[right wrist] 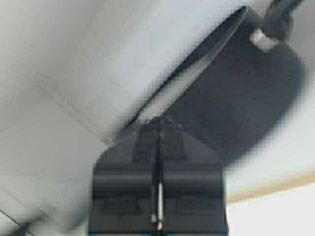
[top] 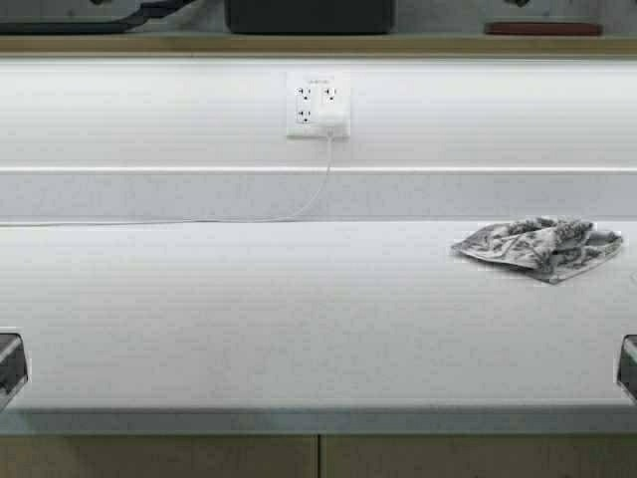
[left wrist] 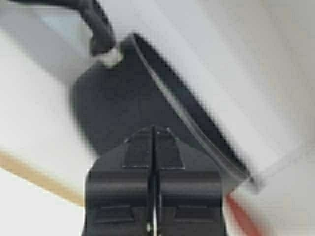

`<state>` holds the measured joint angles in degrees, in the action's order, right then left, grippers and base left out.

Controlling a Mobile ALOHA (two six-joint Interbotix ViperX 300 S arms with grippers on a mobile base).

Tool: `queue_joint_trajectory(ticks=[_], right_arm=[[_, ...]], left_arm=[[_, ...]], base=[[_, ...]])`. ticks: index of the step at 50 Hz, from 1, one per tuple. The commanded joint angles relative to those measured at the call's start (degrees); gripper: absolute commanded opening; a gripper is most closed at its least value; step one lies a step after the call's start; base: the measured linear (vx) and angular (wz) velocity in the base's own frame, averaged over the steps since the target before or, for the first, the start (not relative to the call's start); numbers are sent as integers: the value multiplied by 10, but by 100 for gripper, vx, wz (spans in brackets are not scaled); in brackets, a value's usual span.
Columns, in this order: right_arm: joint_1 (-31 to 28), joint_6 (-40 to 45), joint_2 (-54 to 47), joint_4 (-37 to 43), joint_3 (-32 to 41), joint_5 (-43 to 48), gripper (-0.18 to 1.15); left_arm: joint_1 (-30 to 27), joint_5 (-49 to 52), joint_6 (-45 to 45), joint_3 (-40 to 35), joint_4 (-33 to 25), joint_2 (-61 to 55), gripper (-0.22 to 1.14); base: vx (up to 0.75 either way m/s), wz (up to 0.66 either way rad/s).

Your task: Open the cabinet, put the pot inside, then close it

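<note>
White surface (top: 299, 319) stretched below the cabinet (top: 149, 45). The left gripper (left wrist: 153, 130), fingers pressed together on nothing, faced the pot (top: 309, 15), which sat on the cabinet floor, seemingly placed already. The right gripper (right wrist: 158, 120) matched it, fingers together. A crumpled cloth (top: 542, 244) lay rightward, blocking nothing

White tabletop (top: 249, 319); crumpled grey patterned cloth (top: 540, 244) at its right rear; wall outlet (top: 318, 104) with white plug and cord (top: 320, 184) trailing left; black pot (top: 310, 15) on shelf above.
</note>
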<state>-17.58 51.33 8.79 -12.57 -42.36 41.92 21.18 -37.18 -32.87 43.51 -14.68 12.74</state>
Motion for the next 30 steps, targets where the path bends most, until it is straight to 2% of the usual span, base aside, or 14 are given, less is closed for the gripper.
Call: queue_joint_trajectory(ticks=[1, 4, 8, 15, 30], right_arm=[[-3, -99, 48, -18, 15, -152, 10], [-3, -158, 64, -19, 24, -236, 8], [-3, -216, 80, -19, 29, -289, 8], [-4, -281, 95, -18, 25, -301, 8], [-14, -284, 114, -17, -27, -287, 8]], left_arm=[[-2, 80, 120, -12, 1, 33, 4], [-2, 118, 178, -18, 1, 39, 4], [-2, 156, 240, -17, -3, 44, 4], [-2, 187, 281, -6, -23, 54, 4], [-12, 194, 302, 11, -23, 75, 4]], base=[[-18, 5], [-16, 6], [-14, 3], [-15, 2], [-23, 4]])
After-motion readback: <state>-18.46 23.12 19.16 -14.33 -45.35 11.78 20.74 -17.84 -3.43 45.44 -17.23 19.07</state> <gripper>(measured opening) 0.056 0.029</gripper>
